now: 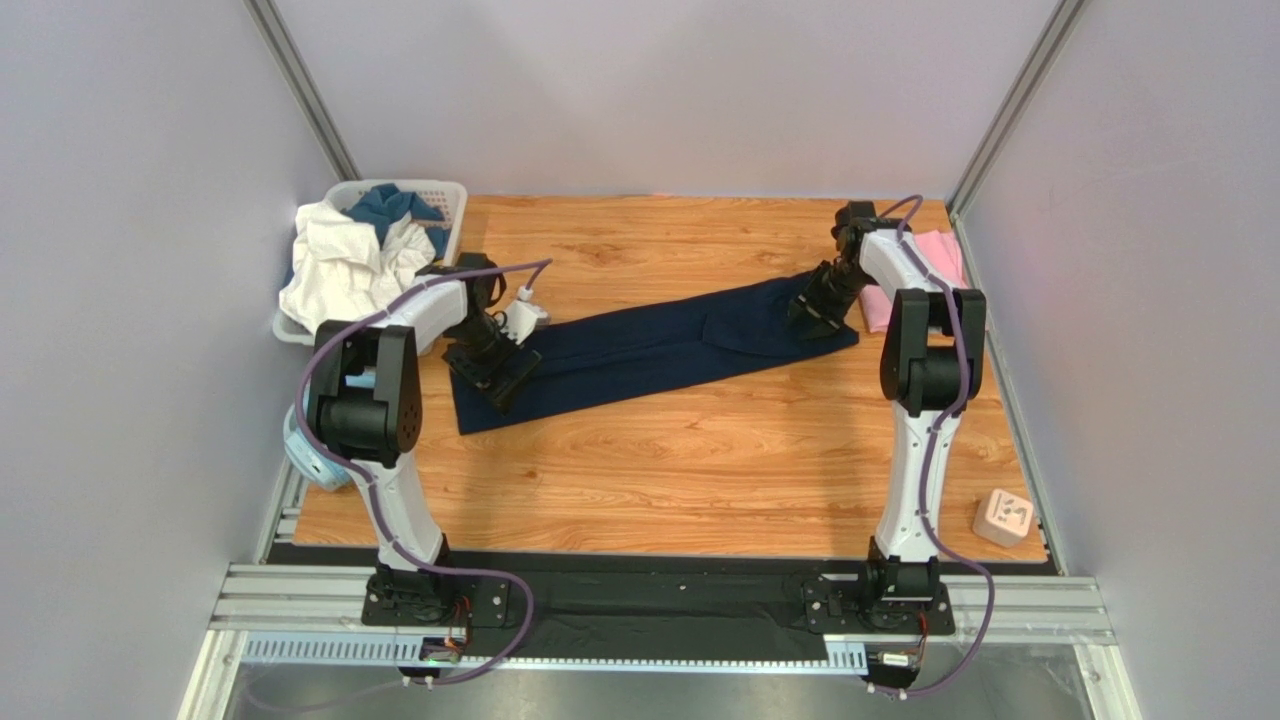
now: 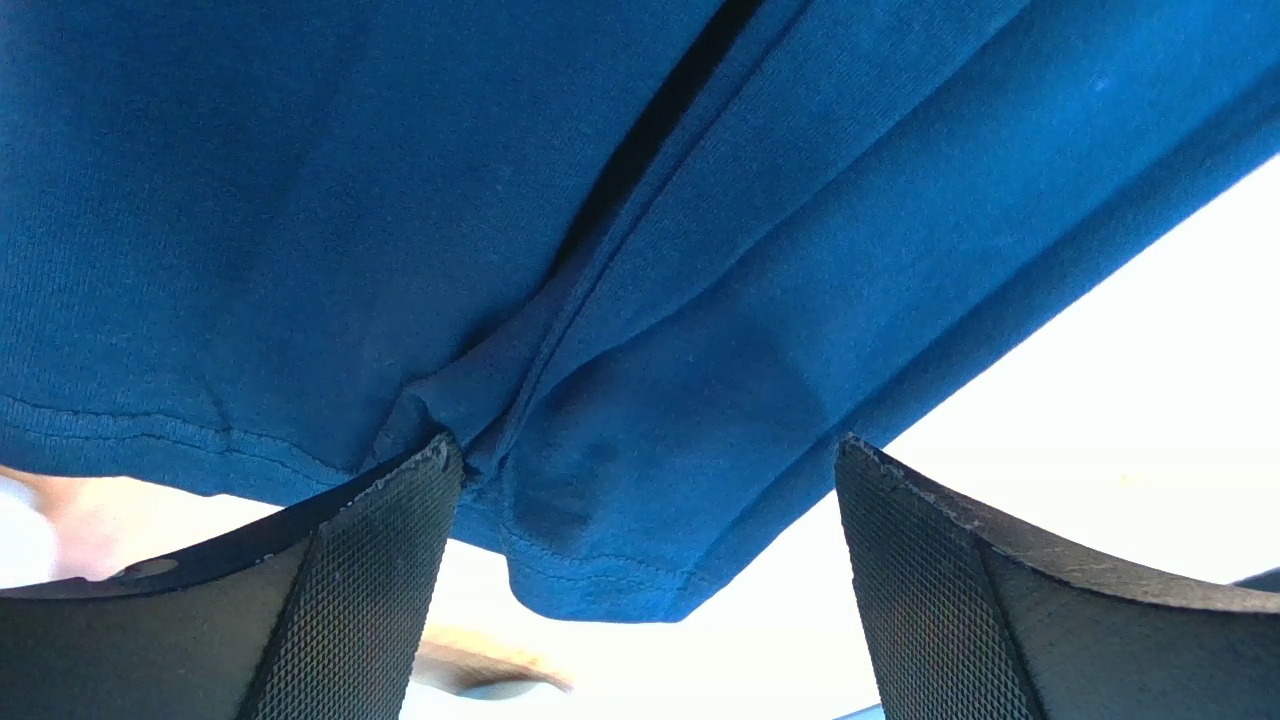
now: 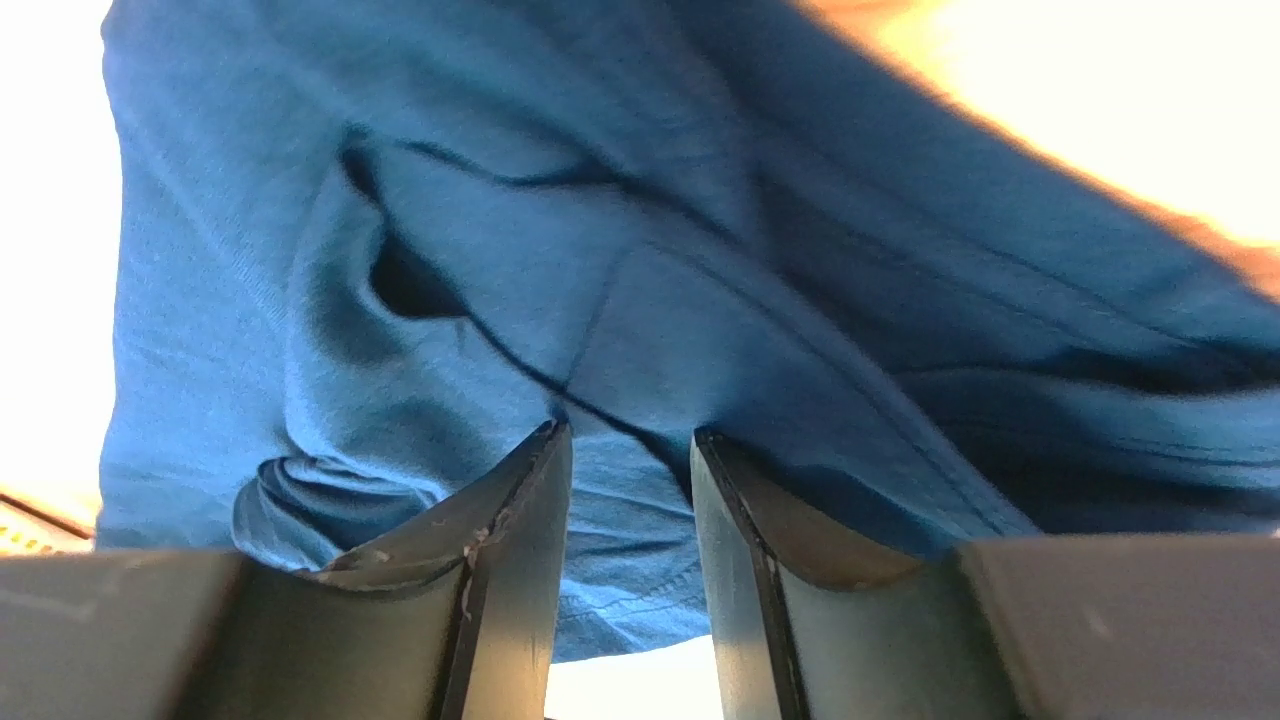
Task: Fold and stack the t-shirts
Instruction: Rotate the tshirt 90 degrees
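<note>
The navy t-shirt lies as a long folded strip across the table, and the pink t-shirt lies far right. The left gripper stands wide apart over the strip's left end. The right gripper is narrowly parted at the right end; whether it grips the cloth cannot be told.

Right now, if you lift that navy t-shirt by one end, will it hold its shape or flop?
Probably floppy: the navy t-shirt lies creased and bunched, so it should sag and its folds may open. It looks like thin knit, likely light for its size. Pushed on the wooden table, it would probably wrinkle, not slide.
</note>
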Controlling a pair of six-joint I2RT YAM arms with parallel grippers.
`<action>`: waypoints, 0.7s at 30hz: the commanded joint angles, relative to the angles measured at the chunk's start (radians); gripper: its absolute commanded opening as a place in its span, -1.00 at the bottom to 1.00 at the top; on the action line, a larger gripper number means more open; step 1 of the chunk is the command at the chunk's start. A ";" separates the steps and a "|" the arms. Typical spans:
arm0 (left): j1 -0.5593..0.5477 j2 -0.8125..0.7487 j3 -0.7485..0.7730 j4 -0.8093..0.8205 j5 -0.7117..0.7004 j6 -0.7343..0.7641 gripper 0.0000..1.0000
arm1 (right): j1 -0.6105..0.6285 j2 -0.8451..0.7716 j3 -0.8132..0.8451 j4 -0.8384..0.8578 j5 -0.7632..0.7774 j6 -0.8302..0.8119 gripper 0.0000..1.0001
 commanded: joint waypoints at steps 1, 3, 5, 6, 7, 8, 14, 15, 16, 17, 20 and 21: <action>-0.021 -0.056 -0.061 -0.069 0.013 0.041 0.99 | -0.043 0.007 0.038 -0.036 0.065 -0.024 -0.16; -0.038 -0.069 -0.078 -0.085 0.028 0.041 0.99 | -0.054 0.030 0.072 -0.039 0.055 -0.015 -0.16; -0.055 -0.078 -0.086 -0.096 0.045 0.038 0.99 | -0.057 0.064 0.168 -0.058 0.048 -0.013 -0.15; -0.064 -0.081 -0.089 -0.106 0.060 0.035 0.99 | -0.060 0.084 0.204 -0.071 0.034 -0.012 -0.14; -0.072 -0.085 -0.092 -0.115 0.068 0.035 0.99 | -0.062 0.134 0.238 -0.078 0.017 -0.010 -0.14; -0.092 -0.093 -0.097 -0.123 0.077 0.033 0.99 | -0.065 0.160 0.311 -0.079 -0.004 -0.007 -0.14; -0.181 -0.124 -0.094 -0.201 0.154 0.027 0.99 | -0.066 0.323 0.492 -0.052 -0.167 0.014 -0.09; -0.192 -0.125 -0.092 -0.226 0.189 0.024 0.99 | -0.066 0.328 0.493 -0.014 -0.184 0.020 -0.08; -0.204 -0.124 -0.091 -0.238 0.204 0.024 0.99 | -0.066 0.337 0.494 -0.001 -0.199 0.028 -0.07; -0.228 -0.119 -0.088 -0.249 0.217 0.024 0.99 | -0.066 0.348 0.500 0.010 -0.208 0.040 -0.05; -0.280 -0.106 -0.091 -0.270 0.244 0.017 0.99 | -0.066 0.378 0.520 0.069 -0.258 0.062 0.00; -0.293 -0.101 -0.091 -0.283 0.258 0.015 0.99 | -0.066 0.388 0.528 0.080 -0.288 0.068 0.00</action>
